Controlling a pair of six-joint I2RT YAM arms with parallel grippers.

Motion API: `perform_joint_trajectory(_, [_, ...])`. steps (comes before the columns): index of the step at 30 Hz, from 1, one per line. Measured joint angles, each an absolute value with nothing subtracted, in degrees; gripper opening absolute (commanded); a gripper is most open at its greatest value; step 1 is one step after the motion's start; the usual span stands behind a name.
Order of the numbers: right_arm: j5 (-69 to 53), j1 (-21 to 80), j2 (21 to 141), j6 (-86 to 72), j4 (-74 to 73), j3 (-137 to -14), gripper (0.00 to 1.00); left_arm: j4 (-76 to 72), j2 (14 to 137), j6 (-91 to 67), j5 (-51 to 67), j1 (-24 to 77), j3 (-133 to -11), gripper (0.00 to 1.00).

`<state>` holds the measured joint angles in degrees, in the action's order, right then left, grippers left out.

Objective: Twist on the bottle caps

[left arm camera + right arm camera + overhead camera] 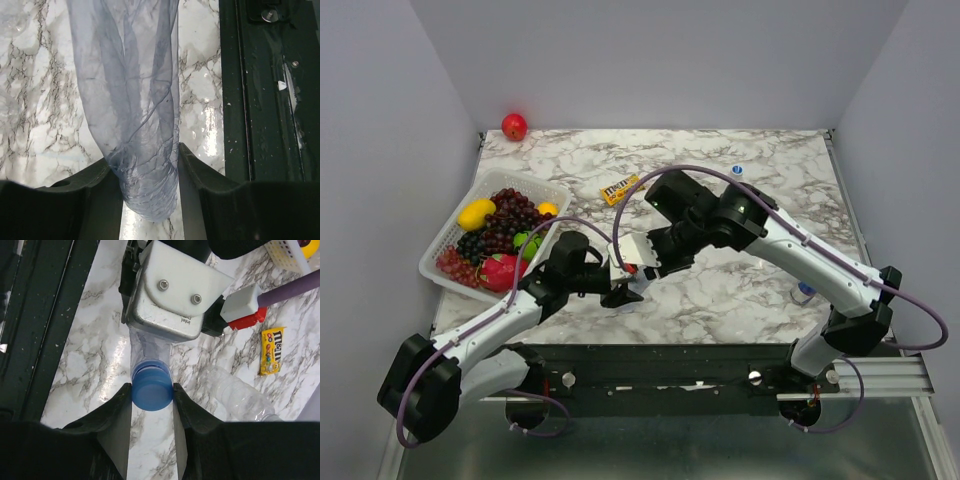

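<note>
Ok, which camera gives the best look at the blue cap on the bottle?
Right wrist: the blue cap sits close up between the right pincer's fingers, on the bottle neck. The top view hides it behind the arms; the left wrist view shows only the bottle's crumpled body.

The marble-patterned table [720, 300] carries a white basket [438, 250] of fruit to the left of the left claw [620, 296], with a red apple [514, 126] far beyond it at the back corner. A yellow sweet packet [619, 190] lies just beyond the right claw [152, 390], and a clear bottle [235, 392] lies on its side just beside it. A blue cap [736, 170] sits well beyond it to the right; a blue bit [804, 292], perhaps another cap, lies farther right
</note>
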<state>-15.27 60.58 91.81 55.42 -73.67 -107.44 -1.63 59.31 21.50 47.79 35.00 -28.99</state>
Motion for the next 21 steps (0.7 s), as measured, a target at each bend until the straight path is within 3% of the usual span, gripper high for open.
perform_joint_trajectory(14, [-9.89, 60.55, 100.12, 40.29, -74.46, -114.96, 0.43, -10.04, 57.54, 15.97, 40.05, 34.92, -23.83, 0.00])
perform_joint_trajectory(20, [-7.88, 60.58, 101.67, 35.59, -74.89, -116.53, 0.55, -12.67, 57.08, 13.43, 39.24, 34.94, -22.96, 0.00])
perform_joint_trajectory(21, [-7.66, 60.62, 102.04, 35.20, -75.05, -116.64, 0.62, -14.33, 56.38, 12.93, 39.24, 34.96, -22.96, 0.00])
